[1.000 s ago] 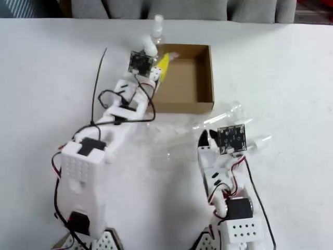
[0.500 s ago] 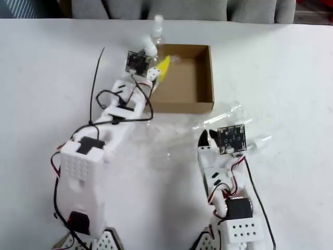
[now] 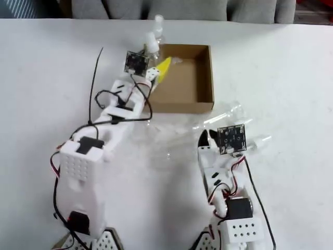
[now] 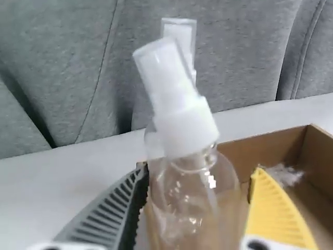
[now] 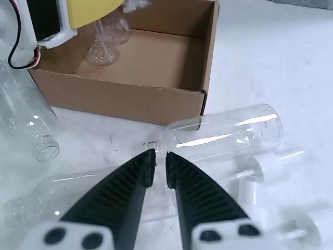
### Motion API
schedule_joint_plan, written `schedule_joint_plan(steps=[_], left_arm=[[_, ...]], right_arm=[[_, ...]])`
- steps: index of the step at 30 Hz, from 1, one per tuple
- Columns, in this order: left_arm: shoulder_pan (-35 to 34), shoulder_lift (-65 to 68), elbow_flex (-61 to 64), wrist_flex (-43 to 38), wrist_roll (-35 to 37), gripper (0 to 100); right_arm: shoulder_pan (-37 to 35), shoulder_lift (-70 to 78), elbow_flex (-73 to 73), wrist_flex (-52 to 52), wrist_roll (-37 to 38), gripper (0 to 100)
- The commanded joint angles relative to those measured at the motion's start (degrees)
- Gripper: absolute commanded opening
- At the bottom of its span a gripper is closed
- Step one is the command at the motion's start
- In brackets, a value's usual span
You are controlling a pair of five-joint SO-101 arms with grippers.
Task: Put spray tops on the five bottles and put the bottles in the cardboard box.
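Bottle (image 4: 187, 177), spray top fitted, upright between left pincer's opened fingers at cardboard box (image 3: 206, 78) upper-left corner, apparently for boxing. Right pincer (image 5: 160, 166) closed, empty, above uncapped bottles (image 5: 223, 133) on bench (image 3: 286, 62).

I am holding my left arm (image 3: 122, 112) stretched out alongside the cardboard box (image 3: 182, 107), with the wrist at its left wall. My left gripper (image 4: 192, 208) is open around a bottle (image 4: 190, 177) at the box's far left corner, grey finger (image 4: 109, 219) on one side, yellow finger (image 4: 276, 213) on the other. I am keeping my right arm (image 3: 221, 177) folded short on the near side of the box. My right gripper (image 5: 160, 164) is pointing toward the box's near wall, its jaws drawn nearly together.
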State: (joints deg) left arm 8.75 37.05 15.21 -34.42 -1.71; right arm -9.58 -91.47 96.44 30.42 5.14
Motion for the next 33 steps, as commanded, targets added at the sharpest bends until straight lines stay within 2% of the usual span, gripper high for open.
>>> schedule_joint_plan(steps=[1,5,14,24,27,33], left_arm=[[-1.2,-2.7,-1.9,0.7,0.0,29],[-1.0,-9.0,2.9,3.2,0.0,29],[-0.6,-22.2,15.6,3.3,0.0,29],[-0.8,-44.7,38.2,3.9,0.0,29],[-1.1,-53.5,44.0,9.5,0.0,29],[-1.2,-72.2,49.0,31.1,0.0,29]], right_arm=[[0.5,-0.4,0.7,0.1,0.5,1.5],[0.5,-0.4,0.7,0.1,0.5,1.5],[0.5,-0.4,0.7,0.1,0.5,1.5],[0.5,-0.4,0.7,0.1,0.5,1.5],[0.5,-0.4,0.7,0.1,0.5,1.5],[0.6,-0.4,0.7,0.2,0.5,1.5]])
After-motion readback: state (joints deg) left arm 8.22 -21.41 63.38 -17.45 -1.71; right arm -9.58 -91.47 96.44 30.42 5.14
